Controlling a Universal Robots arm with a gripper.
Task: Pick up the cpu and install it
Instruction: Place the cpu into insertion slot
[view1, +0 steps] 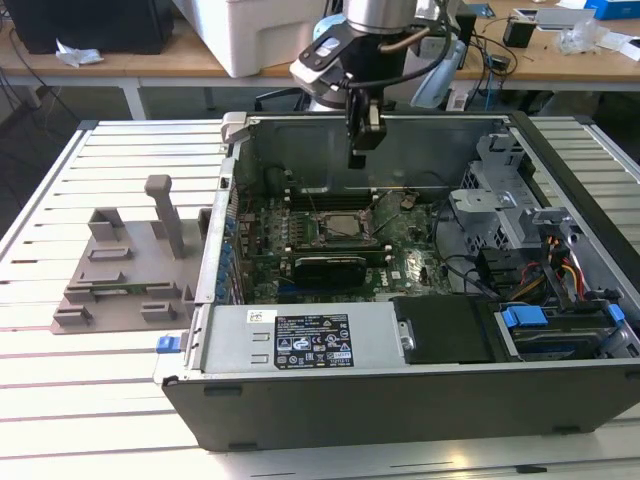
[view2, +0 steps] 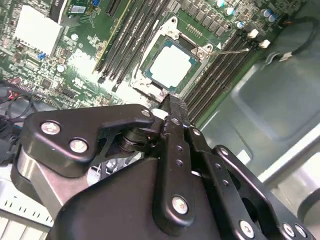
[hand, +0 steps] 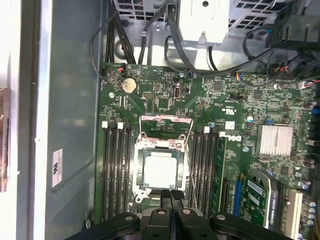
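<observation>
At the exterior view's left, a grey holder (view1: 120, 270) is sitting on the slatted table (view1: 80, 400). In mid-frame, inside the computer case (view1: 400, 400), the cpu (view1: 338, 226) is lying in its socket (hand: 138, 150), the metal frame (hand: 165, 118) hinged open. Just above it the gripper (view1: 358, 160) is hovering, fingers (hand: 165, 196) pinched narrow, holding nothing. Doing this well, I judge, means confirming the cpu is sitting flat and square, not pressing it.

There is one case (view1: 400, 400), one motherboard (hand: 165, 100), one cpu (hand: 161, 170), one gripper (hand: 170, 197), one coin battery (hand: 129, 84), one finned heatsink (hand: 274, 139), two banks of memory slots (hand: 116, 170), one grey rack (view1: 120, 270), one slatted table (view1: 100, 400).
</observation>
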